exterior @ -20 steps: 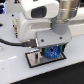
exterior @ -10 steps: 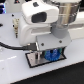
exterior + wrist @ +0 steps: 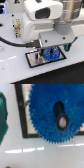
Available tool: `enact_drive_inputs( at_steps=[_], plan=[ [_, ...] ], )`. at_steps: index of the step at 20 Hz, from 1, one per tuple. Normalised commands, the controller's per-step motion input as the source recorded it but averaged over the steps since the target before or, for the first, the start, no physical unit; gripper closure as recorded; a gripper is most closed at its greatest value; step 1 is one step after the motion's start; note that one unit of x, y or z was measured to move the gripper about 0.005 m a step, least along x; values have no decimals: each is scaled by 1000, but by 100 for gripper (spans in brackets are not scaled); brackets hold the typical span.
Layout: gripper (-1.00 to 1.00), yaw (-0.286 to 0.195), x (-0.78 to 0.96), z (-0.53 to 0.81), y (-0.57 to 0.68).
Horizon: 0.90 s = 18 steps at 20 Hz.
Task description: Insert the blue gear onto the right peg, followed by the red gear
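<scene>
The blue gear (image 3: 51, 53) lies flat on the black-bordered grey plate (image 3: 36, 60). In the wrist view the blue gear (image 3: 50, 104) fills the frame, and a small grey pin end shows in its centre hole (image 3: 62, 121); that looks like the right peg. My gripper (image 3: 52, 48) hangs just above the gear with its green fingers (image 3: 63, 48) apart on either side. No finger touches the gear in the wrist view. The red gear is out of view.
The plate's black border (image 3: 20, 109) runs beside the gear. One of my green fingers hangs just outside the plate. White table surface (image 3: 15, 70) lies around the plate. Black cables (image 3: 12, 42) run along the exterior view's left.
The arm has shifted only slightly over the plate. The blue gear stays in the same place on the plate.
</scene>
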Motion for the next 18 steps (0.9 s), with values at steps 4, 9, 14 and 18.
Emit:
enact_drive_inputs(
  at_steps=[4,9,14,18],
  plan=[
    [-100,0,-399,290,229],
    [-100,0,-583,108,292],
    [-100,0,-630,45,335],
    [-100,0,-542,-10,375]
  ],
)
